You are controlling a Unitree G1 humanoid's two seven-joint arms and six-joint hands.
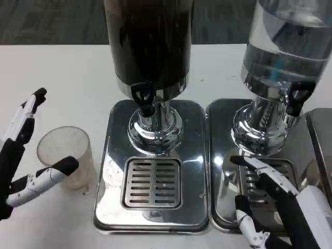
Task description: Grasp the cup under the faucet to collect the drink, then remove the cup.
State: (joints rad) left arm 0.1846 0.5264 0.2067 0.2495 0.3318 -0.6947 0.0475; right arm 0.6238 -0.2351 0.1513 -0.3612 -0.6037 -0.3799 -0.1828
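Observation:
A clear, empty plastic cup stands on the white table left of the dark drink dispenser. The dispenser's black faucet lever hangs above the slotted drip grate, and nothing stands on the grate. My left hand is open higher than the cup, at its left, its thumb passing in front of the cup in view and the other fingers raised behind it to the left. At the lower right, my right hand rests open over the drip tray of the clear dispenser.
Two chrome bases sit side by side and fill the centre and right. A third metal tray edge shows at the far right. Bare white table lies to the left of the cup and behind the dispensers.

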